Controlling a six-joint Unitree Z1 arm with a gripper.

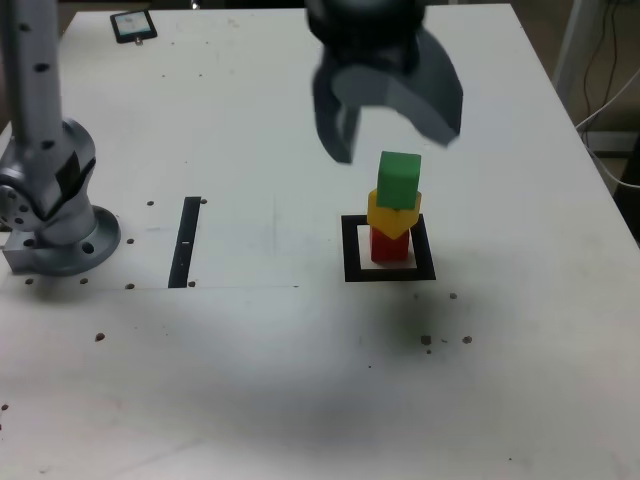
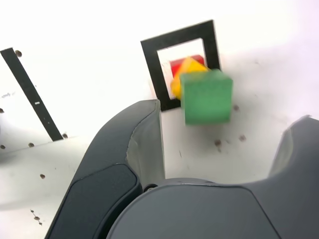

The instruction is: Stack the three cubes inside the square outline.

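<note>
Three cubes stand stacked inside the square outline [image 1: 389, 248]: the red cube [image 1: 390, 247] at the base, the yellow cube [image 1: 393, 213] turned at an angle on it, the green cube [image 1: 399, 180] on top. My gripper [image 1: 395, 135] hovers just above the green cube with its jaws wide apart and nothing between them. The wrist view looks down between the two fingers onto the green cube [image 2: 206, 96], with the yellow cube [image 2: 186, 69], the red cube [image 2: 178, 64] and the outline [image 2: 150, 69] beneath it.
A thin black strip [image 1: 186, 241] lies on the white table left of the stack in the exterior view. The arm's grey base [image 1: 50, 205] stands at the exterior view's left edge. A small dark device [image 1: 133, 25] lies at the far left corner. Small holes dot the table.
</note>
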